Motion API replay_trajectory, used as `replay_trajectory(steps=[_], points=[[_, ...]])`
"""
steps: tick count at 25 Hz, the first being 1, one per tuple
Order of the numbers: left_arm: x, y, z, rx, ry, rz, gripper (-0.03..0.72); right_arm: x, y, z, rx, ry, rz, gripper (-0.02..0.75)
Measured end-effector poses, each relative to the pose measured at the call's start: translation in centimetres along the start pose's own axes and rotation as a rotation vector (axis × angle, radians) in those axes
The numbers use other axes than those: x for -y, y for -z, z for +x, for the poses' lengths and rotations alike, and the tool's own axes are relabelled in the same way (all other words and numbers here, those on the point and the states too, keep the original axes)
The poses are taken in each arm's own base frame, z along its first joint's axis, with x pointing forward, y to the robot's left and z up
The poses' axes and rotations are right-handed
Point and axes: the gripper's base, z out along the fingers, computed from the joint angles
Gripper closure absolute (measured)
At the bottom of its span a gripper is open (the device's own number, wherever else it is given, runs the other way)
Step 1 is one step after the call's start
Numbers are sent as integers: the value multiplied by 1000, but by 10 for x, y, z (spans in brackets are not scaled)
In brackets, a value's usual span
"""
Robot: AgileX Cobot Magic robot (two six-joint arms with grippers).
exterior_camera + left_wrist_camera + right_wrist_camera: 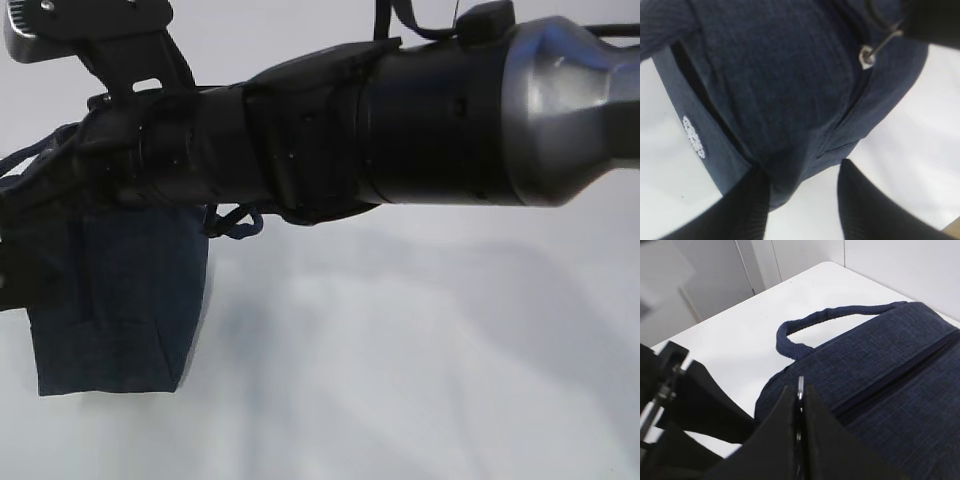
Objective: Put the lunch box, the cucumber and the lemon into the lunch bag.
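The dark navy lunch bag [110, 300] stands at the left of the exterior view, and it fills most of the left wrist view [770, 75]. My right gripper [800, 390] is shut on the bag's silver ring pull [800, 382], also visible as a ring pull [867, 56] beside the zipper. My left gripper [802, 175] is open at a side edge of the bag. Its left finger [740, 210] is against the fabric and its right finger [865, 205] stands apart over bare table. The lunch box, the cucumber and the lemon are out of view.
My right arm [400, 120] crosses the exterior view from right to left and hides the bag's top. One looped handle [830, 320] arches over the white table [740, 325]. A wall stands behind the table's far edge.
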Motion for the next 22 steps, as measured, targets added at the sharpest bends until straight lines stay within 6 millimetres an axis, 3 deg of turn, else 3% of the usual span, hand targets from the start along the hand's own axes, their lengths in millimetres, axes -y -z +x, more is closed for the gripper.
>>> replay_trajectory(steps=[2, 7, 11, 22], points=[[-1, -7, 1, -25, 4, 3, 391, 0, 0, 0, 0, 0, 0, 751], [0, -10, 1, -35, -3, 10, 651, 0, 0, 0, 0, 0, 2, 751], [1, -10, 2, -39, -3, 13, 685, 1, 0, 0, 0, 0, 11, 751], [4, -9, 5, -77, -49, 51, 688, 8, -8, -3, 10, 59, 65, 751]])
